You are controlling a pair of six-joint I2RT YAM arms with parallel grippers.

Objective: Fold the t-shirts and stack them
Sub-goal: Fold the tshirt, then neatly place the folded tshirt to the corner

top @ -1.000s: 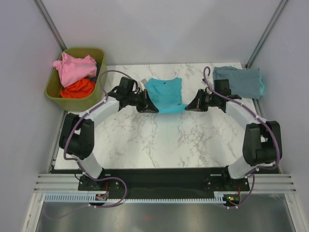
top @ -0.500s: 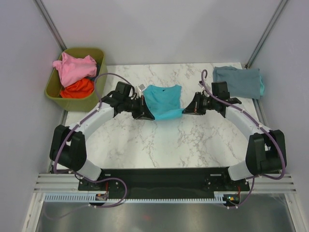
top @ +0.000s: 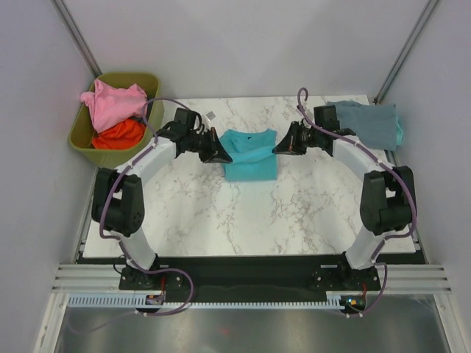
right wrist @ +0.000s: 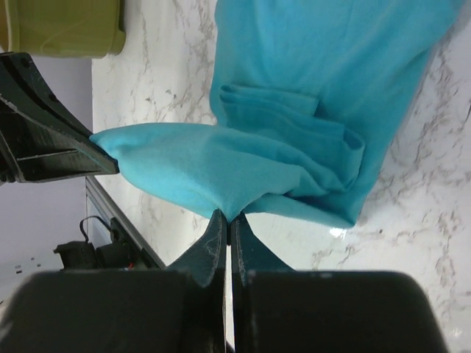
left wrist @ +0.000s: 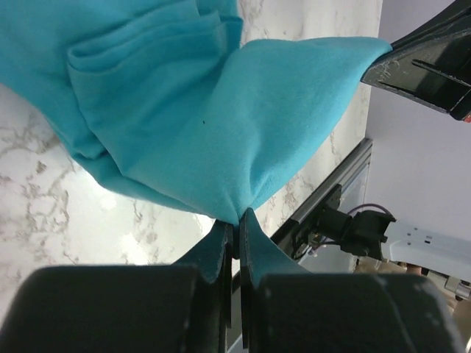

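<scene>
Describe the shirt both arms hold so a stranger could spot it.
On the marble table, look at the far middle. The teal shirt lies there, pinched by the left fingers and the right fingers. Its bright teal sets it apart from the grey-blue shirt at the far right corner.

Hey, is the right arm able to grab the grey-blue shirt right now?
Probably not yet: the grey-blue shirt lies uncovered close beside that arm, but the right fingers are shut on the teal shirt, so they must let go first.
</scene>
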